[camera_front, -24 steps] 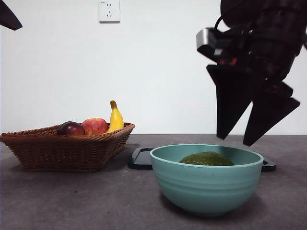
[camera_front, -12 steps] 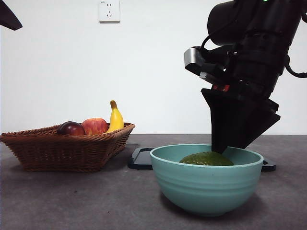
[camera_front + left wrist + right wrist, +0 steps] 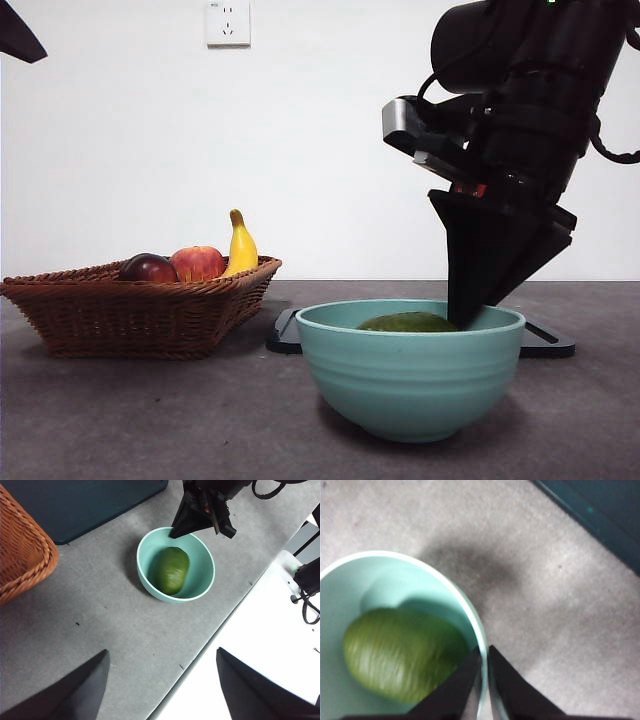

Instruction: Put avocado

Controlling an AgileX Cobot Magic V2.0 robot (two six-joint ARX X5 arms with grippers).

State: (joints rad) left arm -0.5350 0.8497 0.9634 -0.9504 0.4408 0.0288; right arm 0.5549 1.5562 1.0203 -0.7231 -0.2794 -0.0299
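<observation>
On the bowl (image 3: 470, 615) rim, right gripper (image 3: 484, 670) pinched; avocado (image 3: 400, 652) inside.

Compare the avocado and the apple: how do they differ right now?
The avocado is green and lies alone in the teal bowl; the apple is red and sits in the wicker basket among other fruit. The right gripper is at the avocado's bowl, not near the apple.

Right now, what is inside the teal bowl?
The avocado lies alone in the teal bowl. The right gripper's fingers pinch the bowl's rim beside it. The bowl's floor under the avocado is hidden.
</observation>
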